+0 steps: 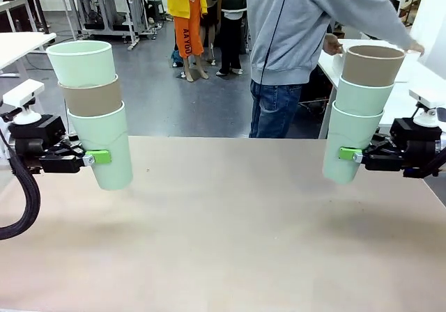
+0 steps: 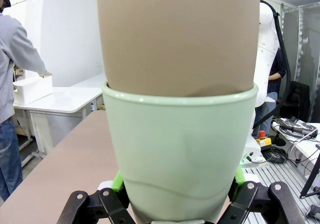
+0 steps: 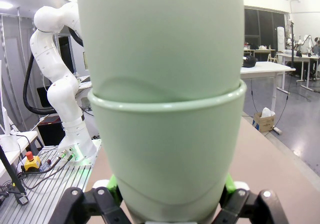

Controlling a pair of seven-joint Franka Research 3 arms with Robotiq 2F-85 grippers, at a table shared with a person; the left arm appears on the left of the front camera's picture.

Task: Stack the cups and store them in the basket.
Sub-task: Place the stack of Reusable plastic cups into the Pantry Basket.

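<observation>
- The left gripper (image 1: 104,157) comes in from the side and is clamped on the lowest cup of the left stack of cups (image 1: 94,110): mint green below, tan brown in the middle, mint green on top.
- This stack leans a little, with its top toward the left. Its foot looks raised off the bench (image 1: 230,242).
- The bench is a flat, matte, beige-brown surface, with only soft shadows under the two stacks.
- Behind the bench is a grey floor (image 1: 160,96), with white work tables far at the left.
- A person (image 1: 300,26) in a grey hoodie and blue jeans stands at the far side, turned toward a white side table (image 1: 404,96).
- In the left wrist view, the person's hand is on the white basket (image 2: 32,90), which stands on that side table, well apart from both stacks.
- The right gripper (image 1: 346,154) is clamped on the lowest cup of the right stack of cups (image 1: 362,110): two mint green, then tan brown on top, leaning slightly right.
</observation>
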